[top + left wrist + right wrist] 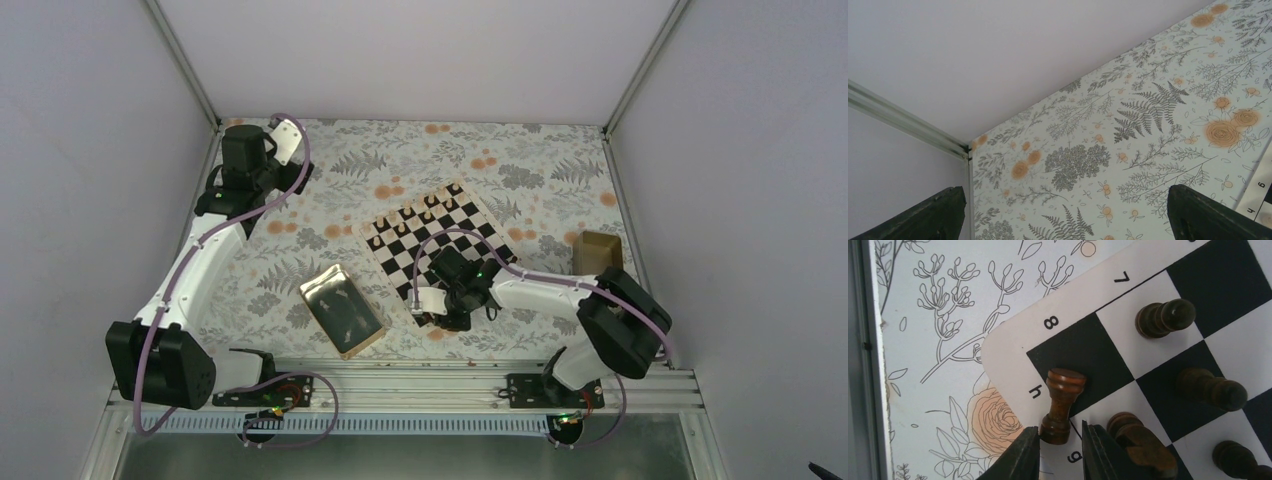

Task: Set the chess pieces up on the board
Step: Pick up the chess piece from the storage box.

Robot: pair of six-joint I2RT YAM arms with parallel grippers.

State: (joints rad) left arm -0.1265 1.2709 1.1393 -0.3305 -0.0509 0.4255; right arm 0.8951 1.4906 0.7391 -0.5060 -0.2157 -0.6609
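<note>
Two arms reached out from the near edge of the floral-print tabletop (560, 190). Nearest, the right fingers (1023, 455) hung over the near corner of the square chessboard with black and cream checks and a pale rim (478, 222), the corner marked 8 and h. They flanked the top of a dark brown turned wooden piece with a flat round top (1062, 400). That piece sat over the black corner square, its top leaning over the board's pale rim between the letters h and g. One finger touched the top, while a sliver of rim showed beside the other. I could not tell whether they were clenched on it or slack.

Several more dark brown wooden pieces (1165, 317) stood on the squares just inside that corner. Left of the board lay a shiny gold rectangular tray (342, 310), just beside the board's near-left edge. Right of the board, near its right corner, sat a small tan open box (597, 252). Light tan wooden pieces (427, 215) stood on the squares along the board's far-left edge.

Well beyond the board's left corner, by the back left of the tabletop, the left fingers (1198, 210) were released and spread wide.
</note>
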